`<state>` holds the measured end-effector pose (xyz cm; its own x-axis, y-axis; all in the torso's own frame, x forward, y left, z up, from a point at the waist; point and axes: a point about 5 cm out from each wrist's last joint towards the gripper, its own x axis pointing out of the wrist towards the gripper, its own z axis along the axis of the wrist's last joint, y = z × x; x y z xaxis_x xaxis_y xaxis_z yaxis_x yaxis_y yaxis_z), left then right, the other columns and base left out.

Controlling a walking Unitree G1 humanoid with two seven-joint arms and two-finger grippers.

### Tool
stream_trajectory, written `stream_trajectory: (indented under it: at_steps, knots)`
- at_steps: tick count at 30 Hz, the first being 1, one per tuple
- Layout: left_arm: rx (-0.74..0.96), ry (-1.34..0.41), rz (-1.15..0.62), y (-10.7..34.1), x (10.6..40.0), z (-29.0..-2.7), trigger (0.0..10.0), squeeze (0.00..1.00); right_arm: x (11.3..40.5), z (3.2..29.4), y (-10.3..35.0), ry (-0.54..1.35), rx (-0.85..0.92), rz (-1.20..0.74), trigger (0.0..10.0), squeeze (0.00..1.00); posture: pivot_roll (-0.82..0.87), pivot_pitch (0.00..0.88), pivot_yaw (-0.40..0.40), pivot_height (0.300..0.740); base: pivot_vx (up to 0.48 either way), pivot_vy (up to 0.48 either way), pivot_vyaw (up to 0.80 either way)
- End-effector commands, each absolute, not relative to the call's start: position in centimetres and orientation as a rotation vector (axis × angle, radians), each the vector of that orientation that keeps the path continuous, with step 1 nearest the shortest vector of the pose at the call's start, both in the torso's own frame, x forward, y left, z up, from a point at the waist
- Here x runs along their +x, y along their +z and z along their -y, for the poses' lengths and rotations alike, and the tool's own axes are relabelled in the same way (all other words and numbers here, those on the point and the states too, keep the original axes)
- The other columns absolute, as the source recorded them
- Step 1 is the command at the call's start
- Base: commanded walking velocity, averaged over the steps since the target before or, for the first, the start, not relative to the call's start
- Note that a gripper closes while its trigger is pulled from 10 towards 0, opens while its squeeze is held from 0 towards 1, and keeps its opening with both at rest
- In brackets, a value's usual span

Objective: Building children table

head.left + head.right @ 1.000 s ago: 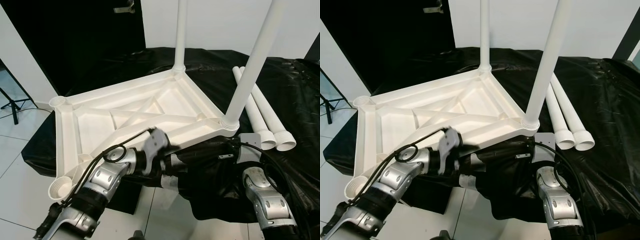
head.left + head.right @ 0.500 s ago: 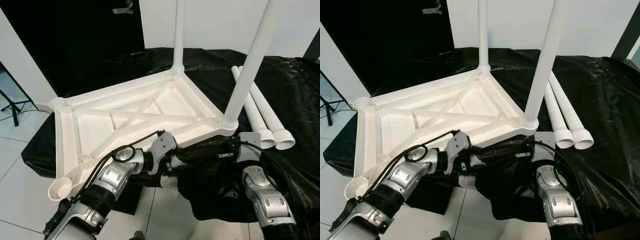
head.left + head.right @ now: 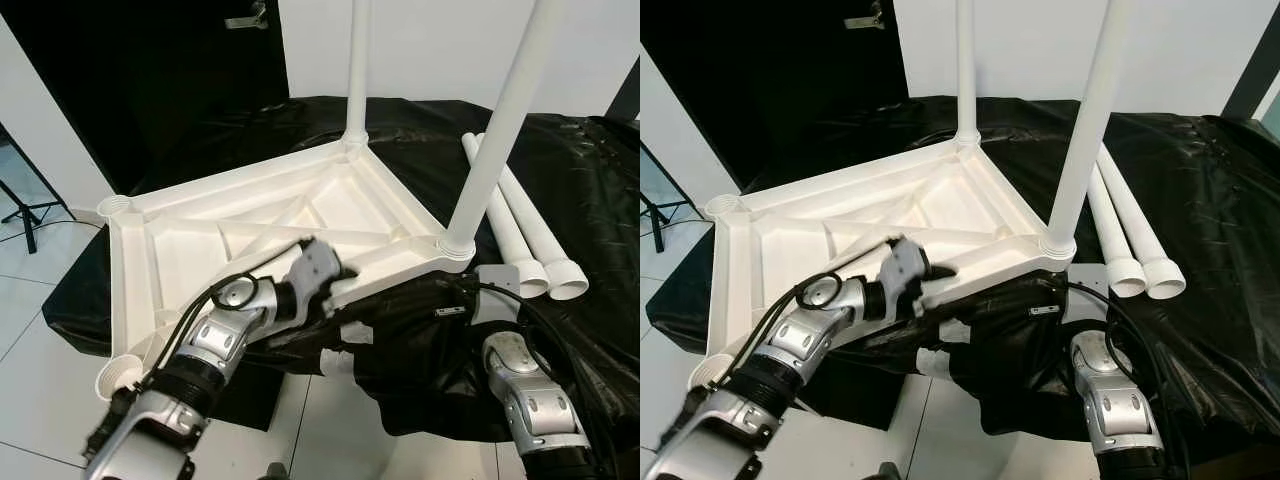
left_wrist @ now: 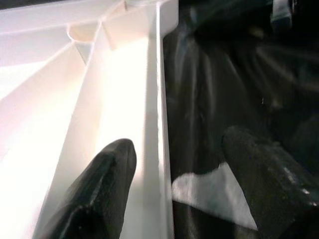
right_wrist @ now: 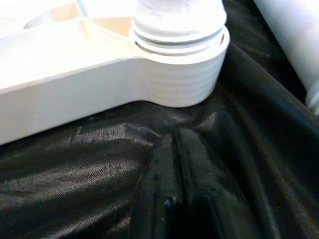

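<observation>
The white table top (image 3: pixel 250 215) lies upside down on a black cloth. One white leg (image 3: pixel 357 70) stands in its far corner. Another leg (image 3: pixel 495 130) stands in the near right corner socket (image 5: pixel 182 64). Two loose legs (image 3: pixel 530 235) lie side by side to the right. My left gripper (image 4: pixel 177 144) is open astride the table top's near rim (image 4: pixel 159 99), with one finger (image 4: pixel 107 169) inside the frame and the other over the cloth. My right gripper (image 5: pixel 174 144) is shut and empty, resting on the cloth just below that corner socket.
Two empty sockets (image 3: pixel 117 206) (image 3: pixel 120 378) sit at the table top's left corners. The cloth-covered platform (image 3: pixel 590 180) ends near me above a white tile floor (image 3: pixel 40 330). A tripod foot (image 3: pixel 25 215) stands at the far left.
My left gripper has risen from below the near rim and now straddles it. The right arm has stayed where it was.
</observation>
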<state>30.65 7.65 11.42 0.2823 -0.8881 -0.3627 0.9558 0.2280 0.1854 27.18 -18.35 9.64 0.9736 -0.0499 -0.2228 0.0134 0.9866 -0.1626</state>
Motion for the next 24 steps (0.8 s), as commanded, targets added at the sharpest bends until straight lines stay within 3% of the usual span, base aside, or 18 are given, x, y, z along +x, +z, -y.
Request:
stream_trajectory:
  at_steps: [1,11,12,13,23,24]
  knots:
    - [0.461,-1.224,-0.286,9.8,30.7,-8.3,10.0,0.00,27.1,18.0,9.0,-0.028,-0.158,-0.266,10.0,0.00,0.14,0.000,0.034,0.740,0.000,0.000,0.00]
    - [0.486,-1.192,-0.374,8.6,30.9,-7.5,9.9,0.00,27.0,17.7,9.4,-0.019,-0.150,-0.252,10.0,0.00,0.14,0.000,0.035,0.740,0.000,0.000,0.00]
    - [0.485,-1.200,-0.363,8.6,30.9,-7.1,6.0,0.00,27.0,17.6,9.5,-0.016,-0.148,-0.250,10.0,0.00,0.14,0.000,0.035,0.740,0.000,0.000,0.00]
    - [0.475,-1.211,-0.339,8.9,31.0,-6.2,0.0,0.00,27.0,17.5,9.6,-0.012,-0.146,-0.248,10.0,0.00,0.14,0.000,0.036,0.740,0.000,0.000,0.00]
    - [0.447,-1.224,-0.265,10.1,31.4,-2.3,0.0,0.00,27.3,17.2,9.7,0.003,-0.139,-0.240,10.0,0.00,0.13,0.000,0.039,0.740,0.000,0.000,0.00]
    - [0.432,-1.241,-0.238,10.6,31.3,-0.9,0.0,0.00,27.4,17.1,9.8,0.008,-0.139,-0.238,10.0,0.00,0.13,0.000,0.041,0.740,0.000,0.000,0.00]
